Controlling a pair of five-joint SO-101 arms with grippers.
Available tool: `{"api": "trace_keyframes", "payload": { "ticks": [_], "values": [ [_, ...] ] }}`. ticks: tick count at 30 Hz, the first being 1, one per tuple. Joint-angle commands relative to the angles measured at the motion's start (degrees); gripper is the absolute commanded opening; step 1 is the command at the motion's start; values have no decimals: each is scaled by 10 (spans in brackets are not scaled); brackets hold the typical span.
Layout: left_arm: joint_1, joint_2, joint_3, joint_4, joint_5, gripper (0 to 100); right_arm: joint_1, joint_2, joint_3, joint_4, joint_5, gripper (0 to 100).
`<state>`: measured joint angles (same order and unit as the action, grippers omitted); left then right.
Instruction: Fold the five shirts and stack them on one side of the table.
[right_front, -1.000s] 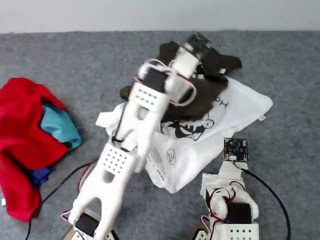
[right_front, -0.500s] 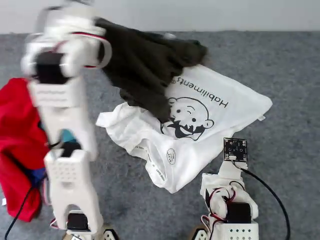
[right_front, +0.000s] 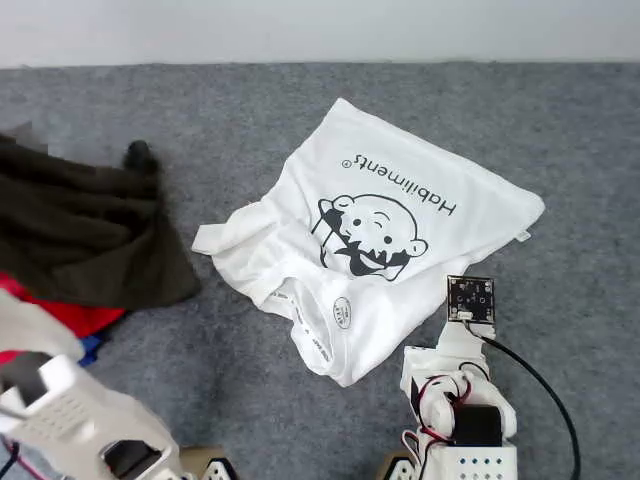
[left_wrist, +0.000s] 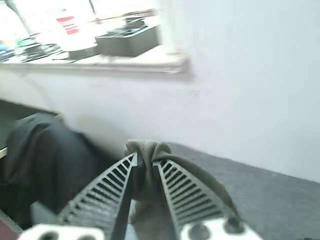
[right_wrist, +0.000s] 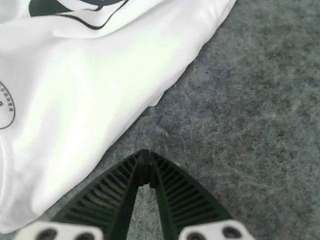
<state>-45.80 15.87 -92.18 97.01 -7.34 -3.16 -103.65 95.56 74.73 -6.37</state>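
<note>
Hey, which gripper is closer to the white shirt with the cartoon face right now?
Right. The right gripper sits shut over the grey carpet, just off the white shirt edge. The left gripper is clamped on the dark shirt, well apart from it.

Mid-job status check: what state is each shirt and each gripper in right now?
White shirt: unfolded, lying rumpled on the table, print up.
Dark shirt: unfolded, draped over the red shirt, a fold pinched in the left gripper.
Red shirt: bunched, mostly covered.
Left gripper: shut on the dark shirt.
Right gripper: shut, empty, by the white shirt's edge.
</note>
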Motion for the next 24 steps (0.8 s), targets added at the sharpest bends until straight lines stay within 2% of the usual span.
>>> {"api": "trace_keyframes", "payload": {
  "ticks": [1,5,7,9,13,24],
  "values": [
    [-70,-26,-39,-10,0,13,2,-3,8,2,-4,9],
    [-91,-24,-39,30,-2,13,2,-3,8,2,-4,9],
    [-91,-15,-36,37,-33,43,2,-3,8,2,-4,9],
    [-93,-11,-22,36,-70,122,2,-3,8,2,-4,9],
    [-111,-11,-3,36,-73,260,2,-3,8,2,-4,9],
    [-111,-11,-2,36,-76,266,2,-3,8,2,-4,9]
  ]
}}
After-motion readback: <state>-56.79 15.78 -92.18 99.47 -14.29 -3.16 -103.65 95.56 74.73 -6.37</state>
